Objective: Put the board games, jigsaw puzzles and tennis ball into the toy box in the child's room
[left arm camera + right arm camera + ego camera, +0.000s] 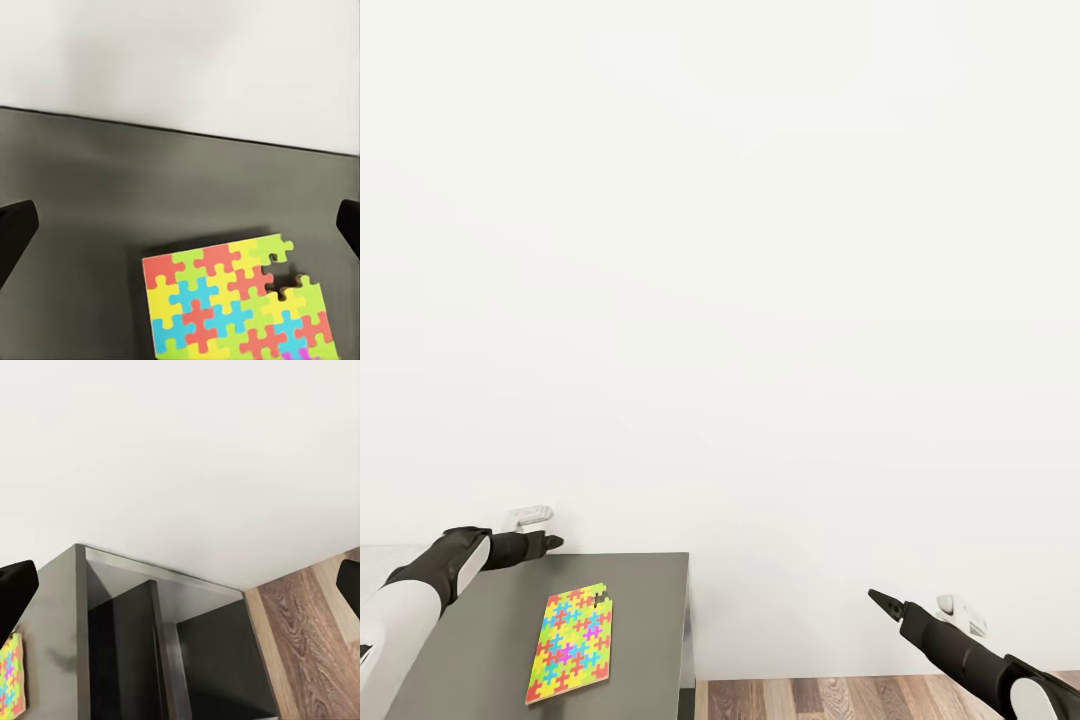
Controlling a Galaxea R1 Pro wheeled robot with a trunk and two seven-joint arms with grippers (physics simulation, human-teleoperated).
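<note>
The left gripper [550, 543] reaches level over the dark grey table [650, 600], fingers [15, 232] spread; the jigsaw puzzle [573, 646] lies flat just below them. The right gripper [882, 601], its fingers also spread, hangs beyond the table's edge above the wood floor [840, 700].

**Bright puzzle on dark grey**

The jigsaw puzzle [572, 645] is a patchwork of yellow, lime, red-orange, blue and magenta interlocking pieces. It lies on a plain dark grey unit top [650, 610]. The wall [760, 250] at twelve o'clock is blank white. At five o'clock, the floor [830, 698] shows brown wood-grain planks. Both arms are black with white sleeves.
</note>
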